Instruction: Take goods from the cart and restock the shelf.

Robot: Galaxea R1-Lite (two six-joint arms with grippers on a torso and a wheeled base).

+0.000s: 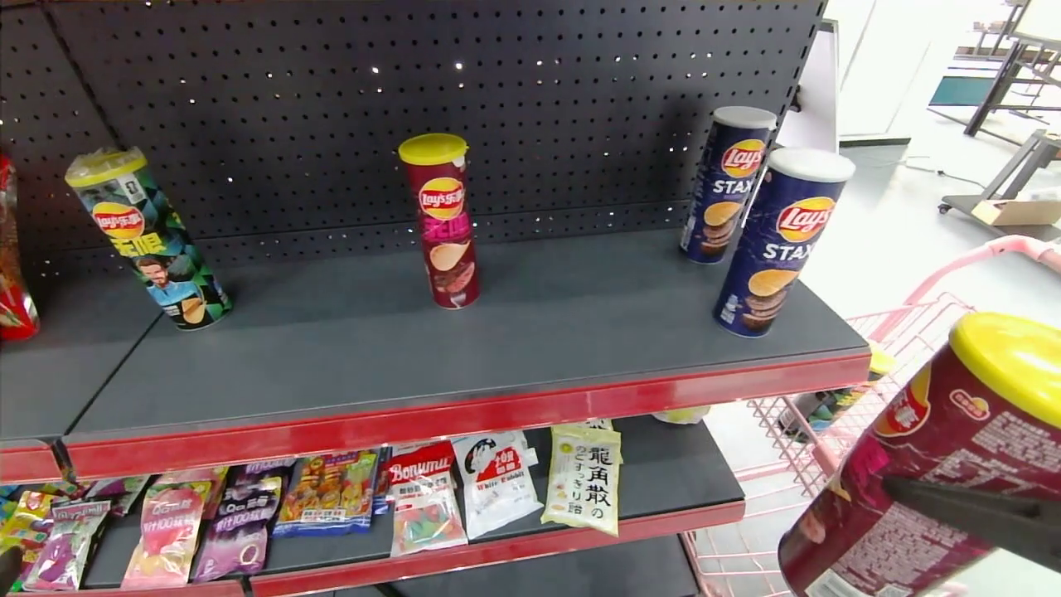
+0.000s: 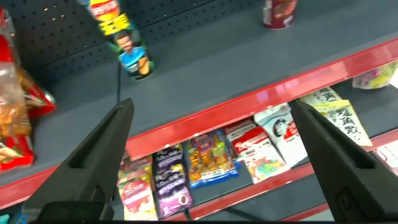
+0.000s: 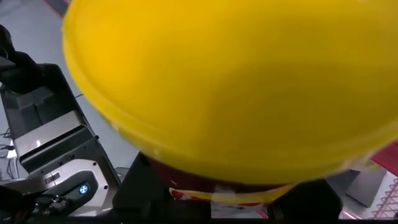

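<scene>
My right gripper (image 1: 941, 518) is shut on a maroon chip can with a yellow lid (image 1: 937, 464), held tilted at the lower right, over the pink cart (image 1: 920, 332) and beside the shelf's end. The yellow lid (image 3: 236, 87) is very close in the right wrist view, with dark fingers (image 3: 140, 193) against the can below it. A matching maroon can (image 1: 443, 224) stands mid-shelf on the grey shelf with a red front edge (image 1: 464, 410). My left gripper (image 2: 211, 162) is open with nothing in it, in front of the lower shelf's snack bags (image 2: 205, 158).
A green-and-black can (image 1: 149, 240) leans at the shelf's left. Two blue cans (image 1: 779, 245) stand at the right end. Bare shelf lies between the cans. Snack bags (image 1: 331, 493) line the lower shelf. One can lies in the cart (image 1: 816, 406).
</scene>
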